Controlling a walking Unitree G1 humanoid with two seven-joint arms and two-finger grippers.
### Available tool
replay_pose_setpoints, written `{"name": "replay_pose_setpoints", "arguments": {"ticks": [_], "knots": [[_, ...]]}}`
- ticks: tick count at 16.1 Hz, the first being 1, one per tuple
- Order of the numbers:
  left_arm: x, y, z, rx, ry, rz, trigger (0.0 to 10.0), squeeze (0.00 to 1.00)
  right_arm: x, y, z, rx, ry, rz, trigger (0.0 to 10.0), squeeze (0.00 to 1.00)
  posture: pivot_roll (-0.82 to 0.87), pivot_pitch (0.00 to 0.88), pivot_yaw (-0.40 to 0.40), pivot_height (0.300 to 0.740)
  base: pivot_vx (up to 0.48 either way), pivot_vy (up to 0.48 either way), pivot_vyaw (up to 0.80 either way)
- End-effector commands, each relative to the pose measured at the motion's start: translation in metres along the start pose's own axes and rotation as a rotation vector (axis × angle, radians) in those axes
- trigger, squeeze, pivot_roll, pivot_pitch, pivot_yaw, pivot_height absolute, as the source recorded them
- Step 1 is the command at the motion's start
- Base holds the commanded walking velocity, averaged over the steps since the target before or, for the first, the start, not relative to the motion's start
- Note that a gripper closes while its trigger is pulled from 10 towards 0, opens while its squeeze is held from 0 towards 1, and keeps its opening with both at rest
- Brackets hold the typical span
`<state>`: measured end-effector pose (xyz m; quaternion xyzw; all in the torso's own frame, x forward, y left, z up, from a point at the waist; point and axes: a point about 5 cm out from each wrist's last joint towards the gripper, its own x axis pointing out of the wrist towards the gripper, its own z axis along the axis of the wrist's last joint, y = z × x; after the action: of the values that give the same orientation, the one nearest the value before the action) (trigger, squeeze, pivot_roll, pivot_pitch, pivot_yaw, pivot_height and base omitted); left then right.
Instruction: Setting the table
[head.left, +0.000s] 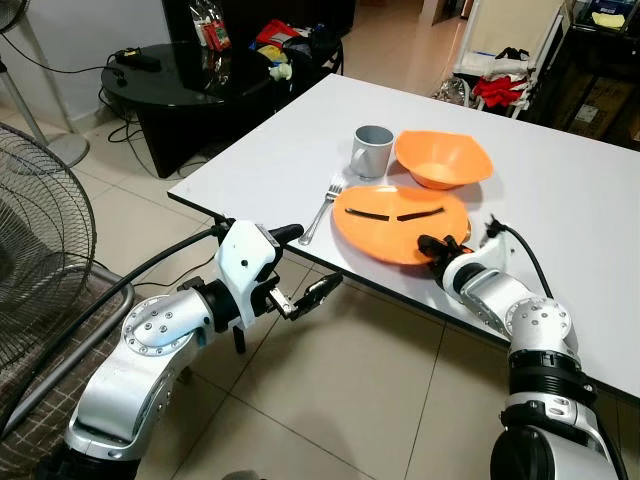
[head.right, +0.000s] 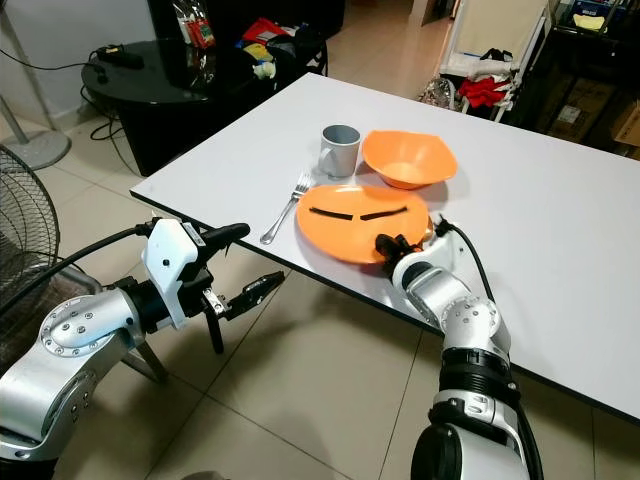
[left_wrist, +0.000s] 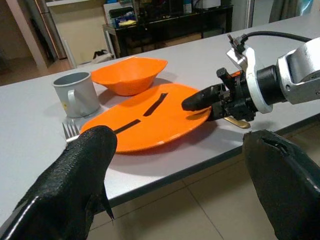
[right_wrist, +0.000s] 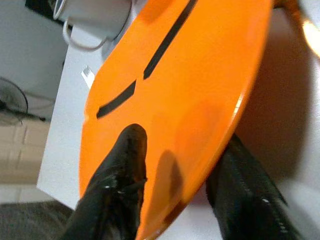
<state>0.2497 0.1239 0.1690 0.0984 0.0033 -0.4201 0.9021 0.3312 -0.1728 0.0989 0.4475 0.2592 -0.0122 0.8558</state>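
While the right tool (head.left: 437, 247) clamps the near rim of the orange plate (head.left: 400, 222) at centre frame on the white table (head.left: 560, 200), the left tool (head.left: 305, 297) hangs wide open at lower left, beyond the table edge. Fork (head.left: 321, 210), mug (head.left: 372, 150) and orange bowl (head.left: 443, 158) sit just beside the plate.

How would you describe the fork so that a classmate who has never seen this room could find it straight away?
Start at the white table and find the flat orange plate near its front edge, gripped at its rim by the right gripper. The fork lies on the tabletop on the plate's left side, just in front of the grey mug. It is the only slim silver piece there.
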Motion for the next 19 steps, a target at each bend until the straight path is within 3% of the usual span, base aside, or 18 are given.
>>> {"name": "replay_pose_setpoints", "arguments": {"ticks": [1, 6, 10, 14, 15, 17, 19], "knots": [[-0.001, -0.001, 0.002, 0.012, 0.007, 0.0, 10.0, 0.0, -0.003, 0.001, 0.003, -0.048, -0.003, -0.01, 10.0, 1.0, 0.06, 0.0, -0.018, 0.74, 0.0, 0.0, 0.0], [-0.001, -0.003, 0.001, 0.016, 0.015, 0.0, 10.0, 0.0, -0.027, -0.011, 0.004, -0.094, -0.01, -0.074, 10.0, 1.0, 0.05, 0.0, -0.01, 0.74, 0.0, 0.0, 0.0], [0.0, -0.003, 0.002, 0.0, 0.002, 0.02, 10.0, 0.0, -0.064, -0.005, 0.004, -0.116, -0.053, -0.005, 10.0, 1.0, 0.05, 0.0, 0.004, 0.74, 0.0, 0.0, 0.0], [-0.009, 0.012, 0.002, -0.044, -0.014, 0.242, 10.0, 0.0, -0.095, 0.045, 0.002, -0.405, -0.218, 0.25, 10.0, 1.0, 0.05, 0.0, 0.011, 0.74, 0.0, 0.0, 0.0], [-0.009, 0.013, 0.001, -0.042, -0.01, 0.257, 10.0, 0.0, -0.096, 0.048, 0.0, -0.413, -0.224, 0.262, 10.0, 1.0, 0.05, 0.0, 0.011, 0.74, 0.0, 0.0, 0.0], [-0.014, 0.02, -0.003, -0.035, 0.009, 0.427, 10.0, 0.0, -0.093, 0.055, -0.012, -0.795, -0.366, 0.191, 10.0, 1.0, 0.06, 0.0, 0.02, 0.74, 0.0, 0.0, 0.8], [-0.015, 0.021, -0.005, -0.065, -0.005, 0.523, 10.0, 0.0, -0.089, 0.052, -0.023, -0.904, -0.411, 0.185, 10.0, 1.0, 0.06, 0.0, 0.017, 0.74, 0.0, 0.0, 0.8]]}}
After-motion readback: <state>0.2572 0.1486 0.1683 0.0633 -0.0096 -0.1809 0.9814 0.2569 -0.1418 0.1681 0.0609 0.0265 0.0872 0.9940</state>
